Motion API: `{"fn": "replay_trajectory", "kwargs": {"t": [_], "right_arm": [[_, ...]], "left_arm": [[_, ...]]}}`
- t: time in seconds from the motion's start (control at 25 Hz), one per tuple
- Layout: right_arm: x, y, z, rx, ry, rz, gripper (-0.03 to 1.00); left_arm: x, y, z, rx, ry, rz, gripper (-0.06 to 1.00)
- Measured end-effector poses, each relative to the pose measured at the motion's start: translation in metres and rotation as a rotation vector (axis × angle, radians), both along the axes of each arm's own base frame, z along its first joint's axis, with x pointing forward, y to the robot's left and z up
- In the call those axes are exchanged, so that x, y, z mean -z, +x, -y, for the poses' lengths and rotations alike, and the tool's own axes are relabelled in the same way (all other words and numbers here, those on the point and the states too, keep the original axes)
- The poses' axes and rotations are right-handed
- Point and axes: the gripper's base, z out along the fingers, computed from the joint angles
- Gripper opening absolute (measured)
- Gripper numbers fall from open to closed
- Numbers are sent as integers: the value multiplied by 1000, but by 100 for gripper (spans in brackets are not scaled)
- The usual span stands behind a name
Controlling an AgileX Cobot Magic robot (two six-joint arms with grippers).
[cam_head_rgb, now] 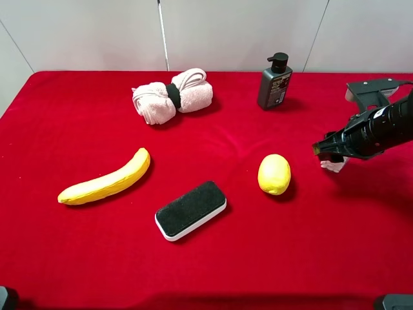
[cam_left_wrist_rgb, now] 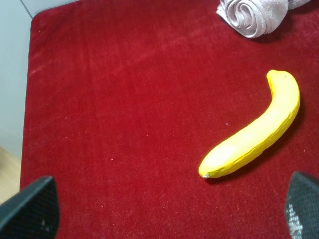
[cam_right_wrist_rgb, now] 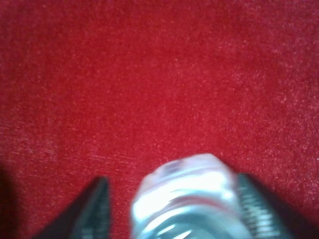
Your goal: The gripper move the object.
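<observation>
The object, a small clear bottle, stands on the red cloth right of the lemon, mostly hidden under my right gripper. In the right wrist view the bottle is blurred and sits between the two black fingers. One finger rests against its side, and a strip of red cloth shows between the bottle and the other finger. My right gripper is open around the bottle. My left gripper is open over bare cloth near the banana, holding nothing.
A lemon lies just left of the bottle. An eraser block, a banana and a rolled pink towel lie further left. A dark pump bottle stands at the back. The red table ends at a white wall.
</observation>
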Motion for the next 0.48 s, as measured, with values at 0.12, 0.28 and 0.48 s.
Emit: {"fn": "replay_trajectory", "kwargs": {"t": [0.12,0.28,0.48], "right_arm": [[0,0,0,0,0,-1,34],[0,0,0,0,0,-1,34],[0,0,0,0,0,-2,34]], "left_arm": [[0,0,0,0,0,0,88],[0,0,0,0,0,0,88],[0,0,0,0,0,0,88]]}}
